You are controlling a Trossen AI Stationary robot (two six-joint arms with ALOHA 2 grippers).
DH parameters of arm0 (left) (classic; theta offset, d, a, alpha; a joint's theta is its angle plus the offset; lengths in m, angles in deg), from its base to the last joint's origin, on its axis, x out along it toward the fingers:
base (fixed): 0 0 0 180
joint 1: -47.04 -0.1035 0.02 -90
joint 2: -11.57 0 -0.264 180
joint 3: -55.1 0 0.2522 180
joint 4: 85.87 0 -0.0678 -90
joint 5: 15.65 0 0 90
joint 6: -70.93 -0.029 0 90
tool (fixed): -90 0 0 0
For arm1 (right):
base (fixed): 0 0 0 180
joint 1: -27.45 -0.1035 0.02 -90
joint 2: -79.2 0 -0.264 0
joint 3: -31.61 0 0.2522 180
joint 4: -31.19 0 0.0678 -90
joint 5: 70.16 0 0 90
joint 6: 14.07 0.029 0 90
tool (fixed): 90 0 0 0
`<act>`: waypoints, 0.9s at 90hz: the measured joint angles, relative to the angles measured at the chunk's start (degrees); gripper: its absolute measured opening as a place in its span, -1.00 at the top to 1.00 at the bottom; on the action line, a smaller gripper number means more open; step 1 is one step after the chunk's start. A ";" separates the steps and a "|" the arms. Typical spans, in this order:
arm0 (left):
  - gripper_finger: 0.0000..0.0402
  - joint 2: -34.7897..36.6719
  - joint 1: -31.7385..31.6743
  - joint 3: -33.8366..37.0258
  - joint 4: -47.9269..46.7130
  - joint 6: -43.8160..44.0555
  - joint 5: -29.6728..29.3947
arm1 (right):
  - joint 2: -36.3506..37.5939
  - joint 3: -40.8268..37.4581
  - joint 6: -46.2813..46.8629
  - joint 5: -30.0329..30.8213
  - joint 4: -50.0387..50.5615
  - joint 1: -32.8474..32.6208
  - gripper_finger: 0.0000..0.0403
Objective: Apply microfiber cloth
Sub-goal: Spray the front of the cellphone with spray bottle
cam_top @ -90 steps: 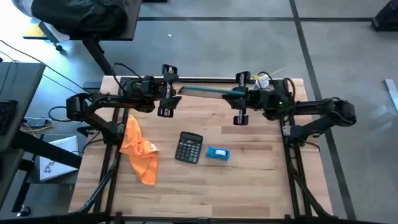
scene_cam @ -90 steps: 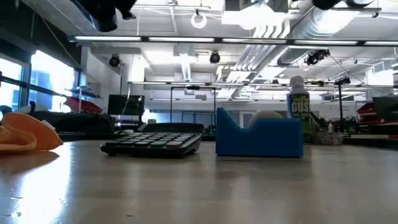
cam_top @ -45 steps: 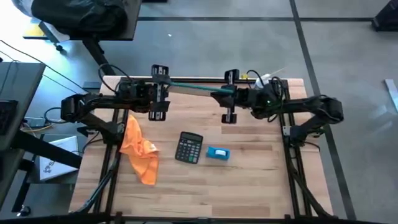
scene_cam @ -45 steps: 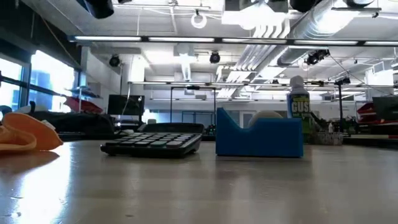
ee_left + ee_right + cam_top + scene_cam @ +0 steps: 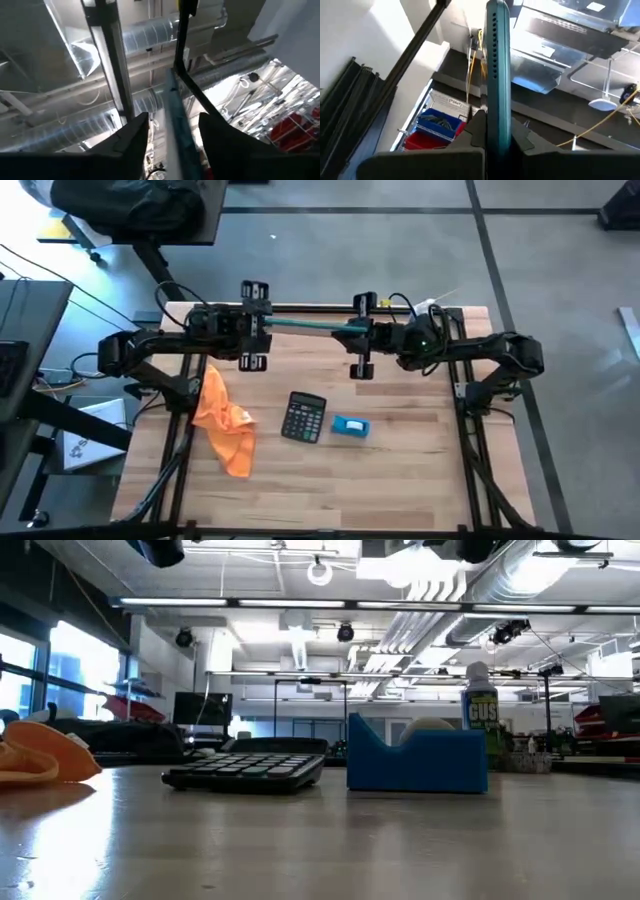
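Note:
The orange microfiber cloth (image 5: pixel 222 425) lies crumpled on the table's left part, also seen in the low view (image 5: pixel 40 762); no gripper touches it. Above the far part of the table, a flat teal slab (image 5: pixel 312 327) hangs on edge between the two arms. My right gripper (image 5: pixel 360 335) is shut on its right end. My left gripper (image 5: pixel 255 326) is open at the slab's left end, and in its wrist view (image 5: pixel 172 137) its fingers stand either side of the slab (image 5: pixel 176 120) with gaps. My right gripper pinches the teal slab's right end (image 5: pixel 497 102) between its two fingers (image 5: pixel 476 131), one on each flat face. The fingers come level from the table's right and lie along the slab. The slab is lifted clear of the table, on edge and about level.
A black calculator (image 5: pixel 303 417) and a small blue box (image 5: pixel 350 426) lie mid-table, right of the cloth. A spray bottle (image 5: pixel 481 710) stands at the far right. The nearest strip of the wooden table (image 5: pixel 400 480) is bare.
Both grippers have moved toward the table's left edge with the teal slab between them. The slab has stayed lifted and on edge. The cloth, calculator and box have not moved.

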 joint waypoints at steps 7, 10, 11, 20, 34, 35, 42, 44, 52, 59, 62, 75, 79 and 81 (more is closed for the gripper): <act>0.44 0.00 0.00 0.00 0.00 -0.01 -0.32 | 0.00 0.00 0.03 0.04 0.34 0.00 1.00; 0.49 0.00 0.00 0.00 0.00 0.03 -0.38 | 0.00 0.00 0.10 0.03 0.42 0.00 1.00; 0.51 0.00 0.01 0.00 -0.01 0.06 -0.40 | 0.00 0.00 0.17 0.03 0.44 0.00 1.00; 0.67 0.00 0.00 0.00 -0.02 0.14 -0.42 | 0.00 0.00 0.34 0.07 0.57 0.01 1.00; 0.93 0.00 0.02 0.00 -0.02 0.58 -0.44 | 0.00 0.00 0.99 0.37 1.20 0.35 1.00; 0.94 0.00 0.02 0.00 -0.02 0.61 -0.46 | 0.00 0.00 0.99 0.43 1.30 0.40 1.00; 0.94 0.00 0.00 0.00 -0.02 1.58 -1.27 | 0.02 0.00 1.10 1.70 1.85 0.42 0.98; 0.94 0.00 -0.01 0.00 -0.02 1.89 -1.67 | 0.02 0.00 1.11 2.27 1.93 0.42 0.97; 0.94 0.00 -0.04 0.00 -0.01 3.43 -3.95 | 0.07 0.00 0.59 3.91 2.86 0.42 0.89; 0.95 -0.04 -0.04 0.00 -0.17 3.37 -4.04 | 0.07 0.00 0.18 4.91 3.68 0.42 0.79; 0.95 -0.08 -0.04 0.00 -0.30 3.38 -3.92 | 0.04 0.00 0.16 5.54 4.07 0.42 0.75; 0.96 0.24 -0.65 0.00 -0.17 3.26 -3.71 | 0.37 -0.04 0.15 6.32 7.80 0.42 0.54; 0.96 0.53 -1.31 0.21 -0.21 4.58 -3.62 | 0.49 -0.13 0.15 6.33 9.86 0.42 0.47; 0.96 0.84 -1.73 0.48 -0.09 5.20 -3.63 | 0.69 -0.13 0.17 6.38 11.09 0.42 0.44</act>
